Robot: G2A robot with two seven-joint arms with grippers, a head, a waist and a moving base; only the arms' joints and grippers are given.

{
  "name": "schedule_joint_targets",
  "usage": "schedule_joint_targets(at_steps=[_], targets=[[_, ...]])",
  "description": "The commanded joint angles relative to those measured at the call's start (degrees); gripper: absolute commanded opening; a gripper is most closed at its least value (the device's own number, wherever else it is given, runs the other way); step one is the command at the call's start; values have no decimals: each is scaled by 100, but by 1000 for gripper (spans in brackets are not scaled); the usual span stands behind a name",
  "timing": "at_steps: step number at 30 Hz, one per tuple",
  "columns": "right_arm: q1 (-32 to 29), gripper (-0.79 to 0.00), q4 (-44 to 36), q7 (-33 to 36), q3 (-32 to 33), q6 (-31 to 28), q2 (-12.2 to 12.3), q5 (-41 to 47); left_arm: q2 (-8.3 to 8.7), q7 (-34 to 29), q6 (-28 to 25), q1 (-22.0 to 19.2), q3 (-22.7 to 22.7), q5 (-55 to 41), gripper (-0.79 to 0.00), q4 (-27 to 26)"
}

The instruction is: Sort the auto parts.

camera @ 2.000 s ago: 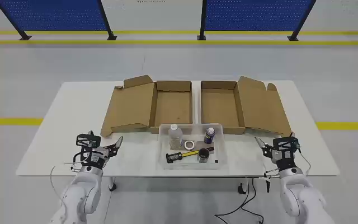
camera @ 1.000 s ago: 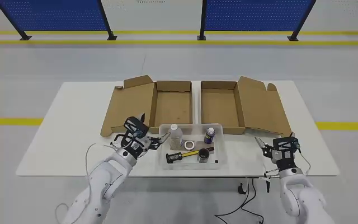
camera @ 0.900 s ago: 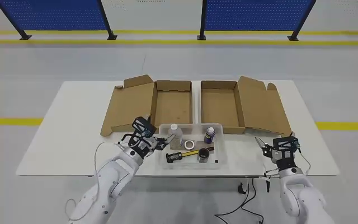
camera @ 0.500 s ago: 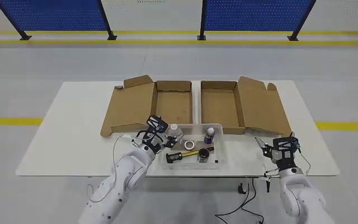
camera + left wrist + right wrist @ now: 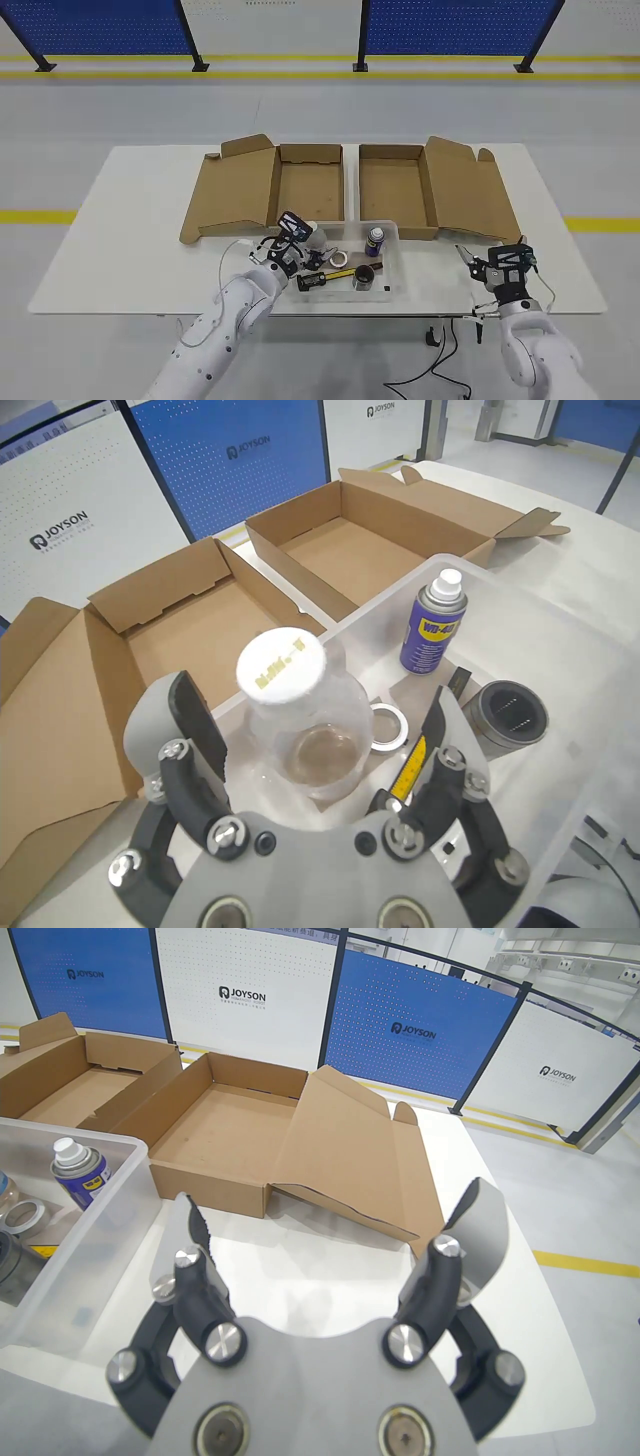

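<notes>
Clear plastic tub (image 5: pixel 397 262) holds every part; the brown cardboard boxes (image 5: pixel 310 195) at twelve o'clock await them. Our left hand (image 5: pixel 315 695), wide open, straddles the white-capped clear bottle (image 5: pixel 280 665) there; our right hand (image 5: pixel 332 1208) hangs open, empty.

Left tool (image 5: pixel 303 248) above clear bin (image 5: pixel 402 264), just beside bottle (image 5: pixel 319 238).

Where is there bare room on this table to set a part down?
Both cardboard boxes show bare floors: the left box and the right box. Bare table lies left of the left box's flap, and between the clear bin and the right gripper. The bin is crowded; the left gripper straddles the bottle there.
</notes>
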Motion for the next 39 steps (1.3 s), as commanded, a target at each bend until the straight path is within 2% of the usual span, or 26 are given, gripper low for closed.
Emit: schedule_joint_targets(at_steps=[1, 6, 9, 11, 23, 24, 26, 27, 29, 36, 38, 39], targets=[[0, 0, 0, 0, 0, 0, 0, 0, -8, -31, -28, -6, 32, 22, 0, -14], [0, 0, 0, 0, 0, 0, 0, 0, -33, -39, -42, -21, 110, 71, -71, 35], [0, 0, 0, 0, 0, 0, 0, 0, -58, -45, -40, -71, 160, 48, -43, 130], [0, 0, 0, 0, 0, 0, 0, 0, -78, -38, -38, -101, 207, 30, -86, 200], [0, 0, 0, 0, 0, 0, 0, 0, -192, -10, 50, -305, 388, -108, -114, 664], [0, 0, 0, 0, 0, 0, 0, 0, -198, -5, 69, -321, 401, -67, -148, 693], [0, 0, 0, 0, 0, 0, 0, 0, -211, 24, 95, -337, 410, -69, -280, 752], [0, 0, 0, 0, 0, 0, 0, 0, -217, 35, 97, -346, 411, -73, -283, 780], [0, 0, 0, 0, 0, 0, 0, 0, -225, 56, 113, -353, 402, -76, -351, 839], [0, 0, 0, 0, 0, 0, 0, 0, -230, 126, 152, -350, 397, 169, -289, 899], [0, 0, 0, 0, 0, 0, 0, 0, -235, 135, 143, -342, 379, 136, -305, 918], [0, 0, 0, 0, 0, 0, 0, 0, -237, 136, 137, -344, 375, 137, -379, 923]])
